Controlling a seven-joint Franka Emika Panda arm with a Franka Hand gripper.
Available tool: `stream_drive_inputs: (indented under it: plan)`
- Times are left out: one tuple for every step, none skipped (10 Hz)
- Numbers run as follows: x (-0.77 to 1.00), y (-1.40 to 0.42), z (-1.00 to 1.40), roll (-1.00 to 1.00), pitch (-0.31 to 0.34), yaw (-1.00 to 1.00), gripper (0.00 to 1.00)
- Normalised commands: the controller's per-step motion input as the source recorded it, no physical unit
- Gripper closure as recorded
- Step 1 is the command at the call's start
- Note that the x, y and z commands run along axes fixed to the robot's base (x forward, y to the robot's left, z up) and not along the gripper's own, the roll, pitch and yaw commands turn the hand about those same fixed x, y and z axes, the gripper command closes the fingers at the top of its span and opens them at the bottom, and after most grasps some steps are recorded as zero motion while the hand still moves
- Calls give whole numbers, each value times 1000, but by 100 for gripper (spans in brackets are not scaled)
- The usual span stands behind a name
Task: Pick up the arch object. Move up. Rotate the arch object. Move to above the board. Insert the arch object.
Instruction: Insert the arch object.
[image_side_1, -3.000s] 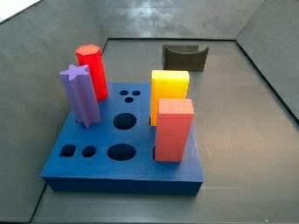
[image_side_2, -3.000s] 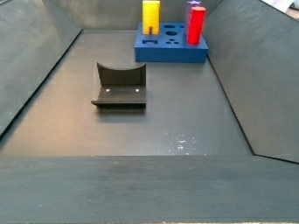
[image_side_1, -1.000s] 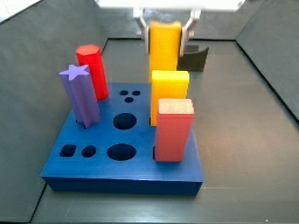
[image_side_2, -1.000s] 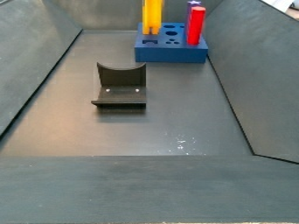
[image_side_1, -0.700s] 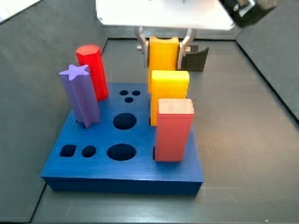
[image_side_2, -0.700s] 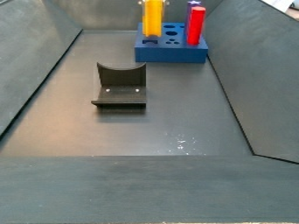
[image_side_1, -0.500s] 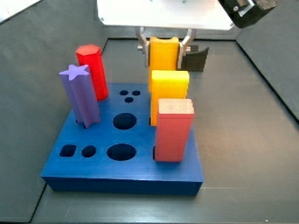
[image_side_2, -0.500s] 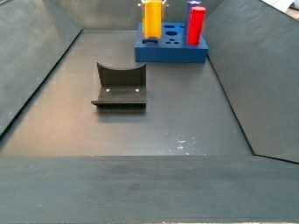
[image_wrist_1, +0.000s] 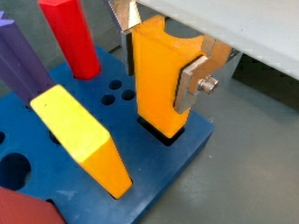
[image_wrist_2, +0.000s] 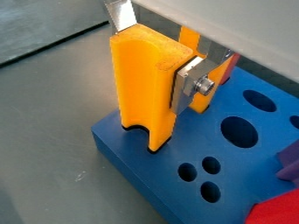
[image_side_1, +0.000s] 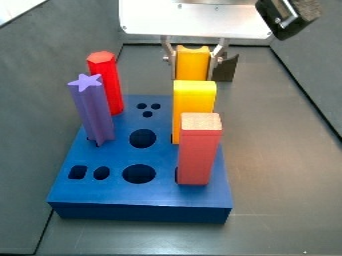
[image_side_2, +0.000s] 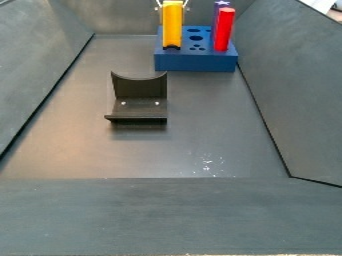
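Observation:
My gripper (image_wrist_1: 162, 59) is shut on the arch object (image_wrist_1: 158, 74), a slim orange-yellow piece held upright with silver fingers (image_wrist_1: 194, 77) on two sides. Its lower end meets a dark slot at a far corner of the blue board (image_wrist_1: 170, 173). In a wrist view the gripper (image_wrist_2: 158, 54) holds the arch object (image_wrist_2: 142, 83) with its notch down at the board (image_wrist_2: 146, 175) top. In one side view the gripper (image_side_1: 191, 50) and arch object (image_side_1: 191, 63) (image_side_2: 173, 22) stand over the far side of the board (image_side_1: 134, 195) (image_side_2: 201, 62), in the other over the near side.
On the board stand a red hexagonal peg (image_side_1: 104, 80), a purple star peg (image_side_1: 91, 105), a thick bright-yellow block (image_side_1: 194, 100) and a salmon block (image_side_1: 198, 148). The dark fixture (image_side_2: 136, 97) stands on the grey floor in front of the board. Sloped grey walls enclose the floor.
The gripper with the arch object came into view from above and has lowered until the piece's lower end reaches the board. The other pegs have not moved.

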Motion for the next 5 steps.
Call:
stream_drive_inputs:
  plan:
    - [171, -31, -94, 220, 57, 0, 100]
    - [60, -17, -206, 126, 0, 17, 100]
    - [0, 0, -246, 47, 0, 9, 100]
    - [0, 0, -289, 43, 0, 6, 100]
    - [0, -29, -163, 19, 0, 0, 100]
